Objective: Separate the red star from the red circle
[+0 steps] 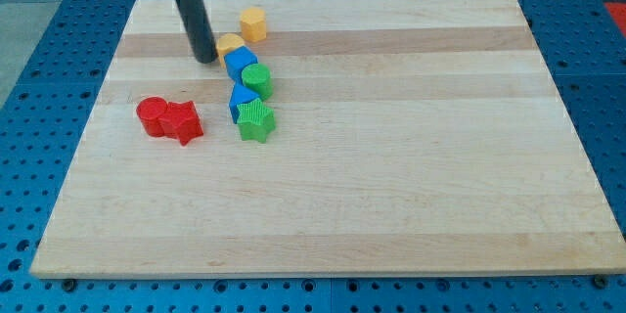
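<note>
The red circle (152,115) and the red star (182,121) lie touching each other at the view's left of the wooden board (391,176), the star on the right. My tip (206,59) rests on the board above and to the right of them, well apart from both. It stands just left of a yellow block (230,44) and a blue block (240,63).
A yellow hexagon (254,23) lies near the top edge. Below the blue block run a green circle (257,81), a blue triangle (241,100) and a green star (255,119), in a column right of the red pair.
</note>
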{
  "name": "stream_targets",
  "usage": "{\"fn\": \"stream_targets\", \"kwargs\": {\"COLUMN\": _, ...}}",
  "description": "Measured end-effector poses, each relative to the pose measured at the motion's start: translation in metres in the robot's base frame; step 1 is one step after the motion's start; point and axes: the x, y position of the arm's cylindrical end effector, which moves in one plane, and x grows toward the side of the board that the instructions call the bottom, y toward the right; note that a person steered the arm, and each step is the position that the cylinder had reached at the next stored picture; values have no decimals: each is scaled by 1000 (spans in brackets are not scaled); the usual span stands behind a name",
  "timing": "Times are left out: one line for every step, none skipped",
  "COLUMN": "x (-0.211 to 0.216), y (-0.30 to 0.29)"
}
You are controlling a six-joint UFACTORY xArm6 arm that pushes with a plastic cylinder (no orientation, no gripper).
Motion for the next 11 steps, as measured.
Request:
{"fn": "stream_targets", "kwargs": {"x": 0, "y": 6}}
{"fn": "stream_targets", "kwargs": {"x": -1, "y": 6}}
{"fn": "stream_targets", "kwargs": {"x": -1, "y": 1}}
{"fn": "stream_targets", "kwargs": {"x": 17, "y": -30}}
{"fn": "stream_targets", "kwargs": {"x": 28, "y": -40}}
{"fn": "stream_targets", "kwargs": {"x": 38, "y": -43}}
{"fn": "stream_targets", "kwargs": {"x": 79, "y": -48}}
{"fn": "stream_targets", "kwargs": {"x": 81, "y": -48}}
{"fn": "stream_targets", "kwargs": {"x": 105, "y": -41}}
{"fn": "stream_targets", "kwargs": {"x": 127, "y": -29}}
{"fn": "stream_targets", "kwargs": {"x": 128, "y": -27}}
